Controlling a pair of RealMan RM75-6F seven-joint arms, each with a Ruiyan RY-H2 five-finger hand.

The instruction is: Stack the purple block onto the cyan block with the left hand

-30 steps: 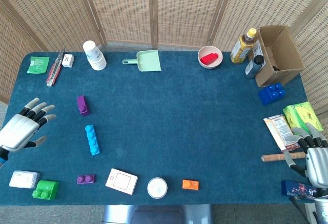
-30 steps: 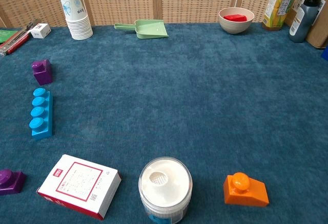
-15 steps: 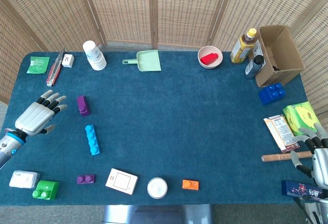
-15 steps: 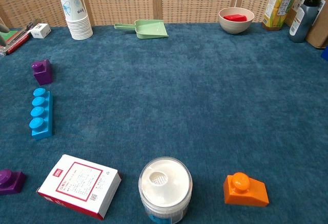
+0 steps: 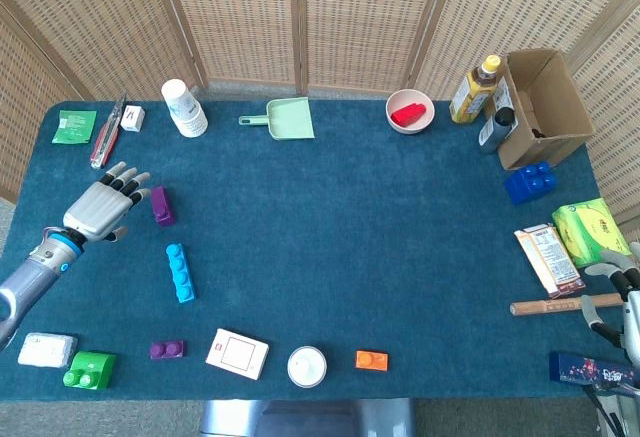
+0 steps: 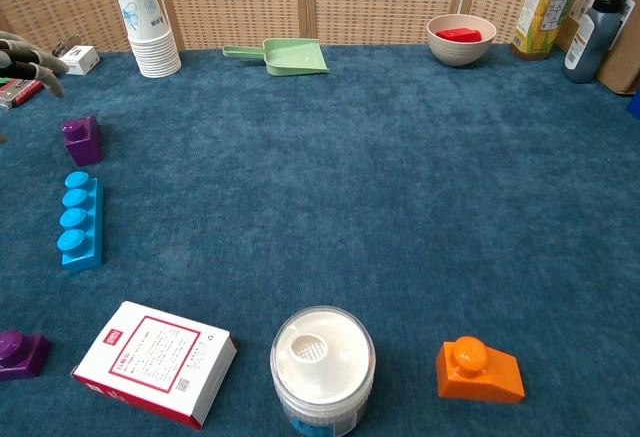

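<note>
Left hand [image 5: 103, 206] empty, fingers spread, hovering near the table's [image 5: 350, 247] left edge, just left of the purple block [image 5: 160, 205], not touching. Cyan block [image 5: 180, 272] lies just in front of the purple one. Right hand [image 5: 628, 302] at right edge, mostly cut off, grip unclear.

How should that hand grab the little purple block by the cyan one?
Probably by pinching the long side faces of the purple block from above. It lies flat with clear carpet around it, and the left hand hovers just to its left, fingers spread.
</note>
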